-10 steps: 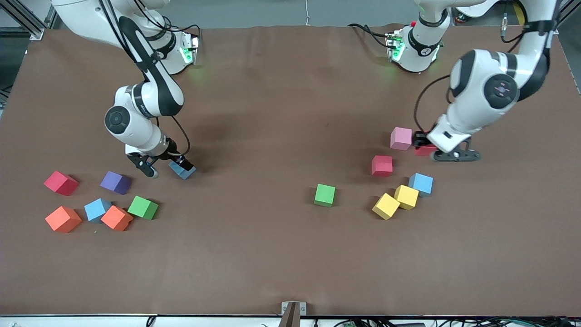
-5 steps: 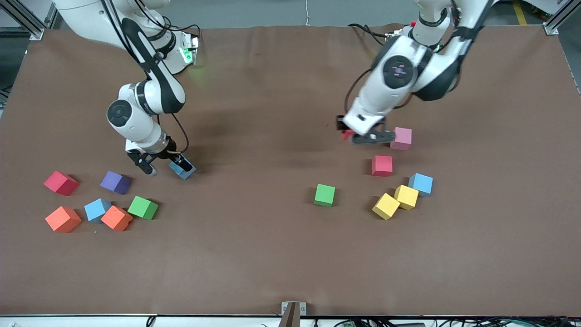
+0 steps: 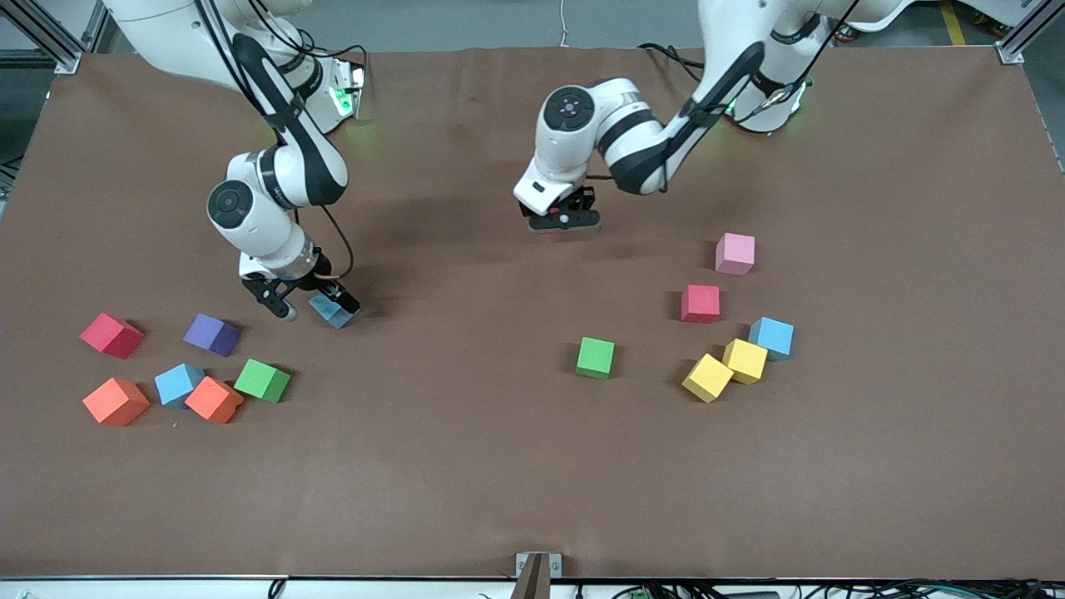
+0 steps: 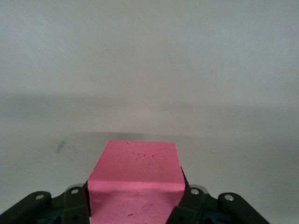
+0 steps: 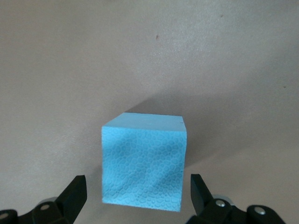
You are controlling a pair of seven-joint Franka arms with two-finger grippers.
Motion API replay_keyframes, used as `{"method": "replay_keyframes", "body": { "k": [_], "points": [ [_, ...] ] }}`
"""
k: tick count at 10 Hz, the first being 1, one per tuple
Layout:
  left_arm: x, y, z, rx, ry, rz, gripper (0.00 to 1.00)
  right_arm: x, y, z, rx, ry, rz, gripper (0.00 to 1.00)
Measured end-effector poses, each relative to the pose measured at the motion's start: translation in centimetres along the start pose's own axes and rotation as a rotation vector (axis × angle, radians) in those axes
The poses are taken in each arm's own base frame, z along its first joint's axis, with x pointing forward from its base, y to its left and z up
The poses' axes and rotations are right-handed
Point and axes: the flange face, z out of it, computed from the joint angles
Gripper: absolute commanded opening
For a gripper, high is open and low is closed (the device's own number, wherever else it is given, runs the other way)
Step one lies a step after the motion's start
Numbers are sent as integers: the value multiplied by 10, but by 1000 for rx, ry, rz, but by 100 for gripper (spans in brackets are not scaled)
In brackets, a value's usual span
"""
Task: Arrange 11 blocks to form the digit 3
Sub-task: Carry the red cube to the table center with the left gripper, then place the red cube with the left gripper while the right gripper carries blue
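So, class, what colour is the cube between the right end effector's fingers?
Light blue foam cube, clearest in the right wrist view.

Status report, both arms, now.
Left tool shut on red block, up over bare table mid-mat. Right tool open, straddling blue block on the table. No digit 3 started; other blocks scattered. Nothing in the way.

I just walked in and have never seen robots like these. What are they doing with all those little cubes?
Two robot arms are sorting foam cubes to build a figure on the table; nothing is assembled yet. The left gripper carries a red cube over the bare middle. The right gripper sits open around a blue cube resting on the table. The other cubes lie loose in two clusters, one toward each arm's end.
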Motion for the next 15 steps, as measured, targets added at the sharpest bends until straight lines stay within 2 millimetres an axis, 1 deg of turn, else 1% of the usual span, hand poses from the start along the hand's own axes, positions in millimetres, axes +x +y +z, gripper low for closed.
{"method": "replay_keyframes", "body": {
  "k": [1, 2, 3, 5, 7, 8, 9, 10, 11, 12, 13, 14, 15],
  "points": [
    [-6, 5, 20, 16, 1, 5, 25, 0, 1, 4, -3, -2, 1, 98],
    [-8, 10, 35, 27, 9, 3, 25, 0, 2, 5, -4, -2, 3, 97],
    [-7, 15, 44, 29, 21, -3, 25, 1, 2, 5, -4, -2, 3, 97],
    [-7, 24, 48, 23, 45, 25, 26, 1, 2, 5, -4, -2, 3, 92],
    [-14, 30, 48, 32, 81, 74, 26, 1, 2, 5, -5, -2, 3, 88],
    [-16, 30, 48, 34, 88, 86, 27, 1, 2, 5, -6, -2, 2, 84],
    [-16, 31, 49, 36, 90, 90, 35, 0, 2, 6, -7, -2, -1, 73],
    [-16, 31, 49, 36, 90, 90, 64, 0, 2, 6, -8, -2, -4, 65],
    [-16, 31, 49, 36, 89, 89, 88, 1, 3, 6, -10, 0, -8, 53],
    [-15, 31, 50, 36, 88, 87, 99, 3, 3, 6, -14, 5, -16, 36],
    [-12, 31, 51, 34, 86, 82, 100, 4, 4, 6, -15, 7, -17, 21],
    [-8, 32, 53, 29, 84, 72, 100, 5, 4, 6, -15, 8, -18, 19],
    [-1, 36, 48, 16, 91, 57, 100, 6, 4, 5, -19, 11, -26, 18]
  ]
}}
